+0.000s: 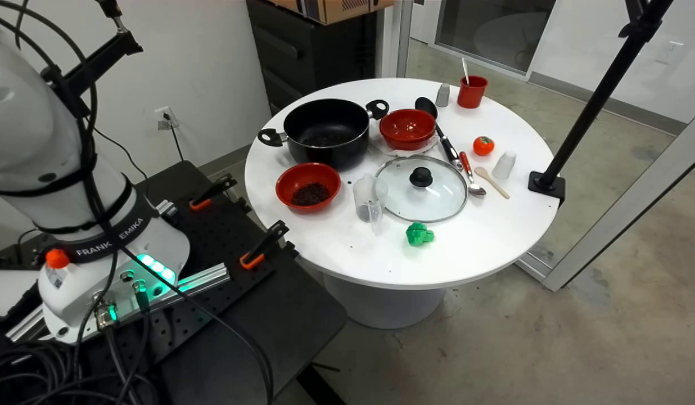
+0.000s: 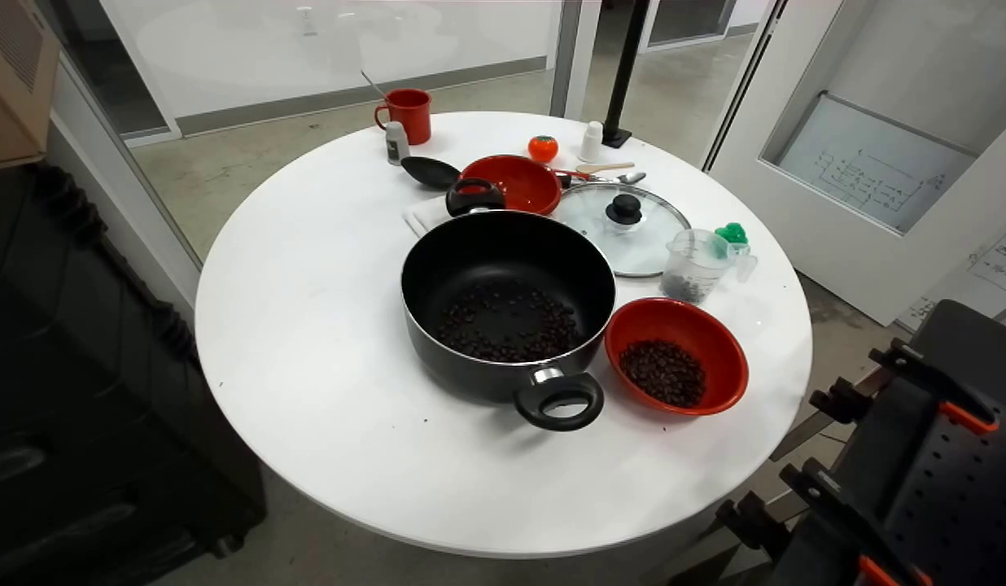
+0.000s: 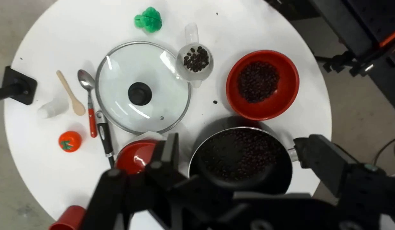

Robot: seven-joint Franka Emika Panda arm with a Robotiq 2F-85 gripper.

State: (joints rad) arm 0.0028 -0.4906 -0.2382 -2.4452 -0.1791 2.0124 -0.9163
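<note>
My gripper stands open in the wrist view, its fingers wide apart with nothing between them. It is above the black pot, which has dark beans scattered on its bottom; contact is not visible. In both exterior views the gripper is out of frame. Beside the pot sits a red bowl with a heap of dark beans. A clear measuring cup holds a few more beans. The glass lid with a black knob lies flat on the table. Another red bowl is partly hidden behind the left finger.
Around the lid lie a ladle, a metal spoon, a wooden spoon, a toy tomato and green toy broccoli. A red mug stands near the table's rim. A black pole is clamped at the edge.
</note>
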